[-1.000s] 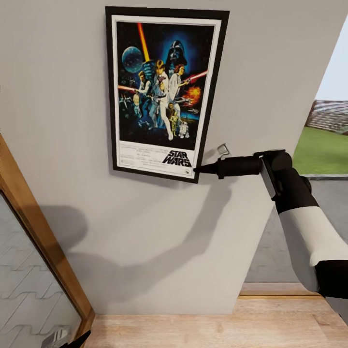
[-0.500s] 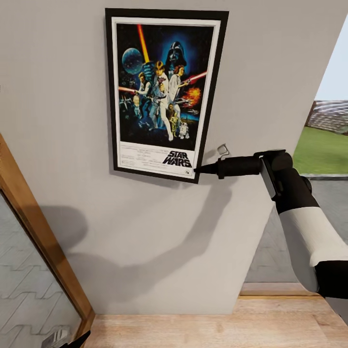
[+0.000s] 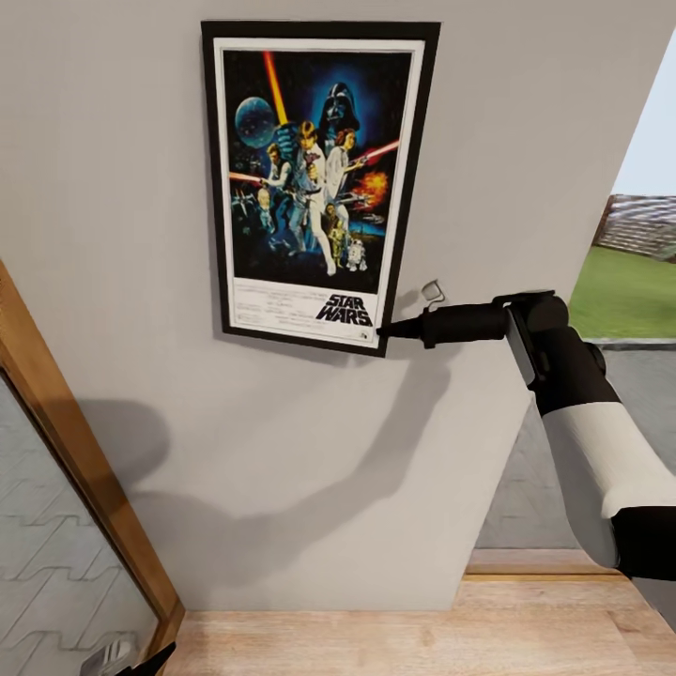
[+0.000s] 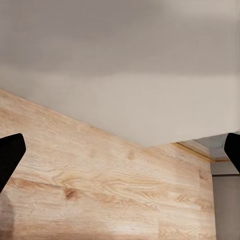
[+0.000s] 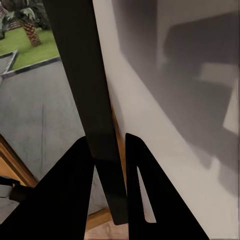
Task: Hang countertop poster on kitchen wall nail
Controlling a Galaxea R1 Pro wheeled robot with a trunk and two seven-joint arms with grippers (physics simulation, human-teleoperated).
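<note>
My right pincer [image 3: 383,330] is clamped on the poster [image 3: 314,183] at its lower right corner; in the right wrist view the two fingers [image 5: 75,195] sit either side of the black frame edge [image 5: 85,100], closed against it. The poster is flat against the grey wall [image 3: 282,451], upright, tilted a touch, high on the wall; Star Wars logo strip at the bottom, just beside my fingertips. A small metal hook [image 3: 433,291] sticks out of the wall just right of the poster's lower corner, above my pincer; it is apart from the frame. Right arm [image 3: 582,422] reaches in from the right, casting a shadow down the wall. My left pincer [image 4: 120,150] is spread wide; its fingertips [image 4: 10,157] show at opposite edges of the left wrist view, nothing between them, light wood floor [image 4: 100,190] and wall beyond. A wood-framed panel [image 3: 66,451] leans at the left; grass and pavement show through the opening at right.
</note>
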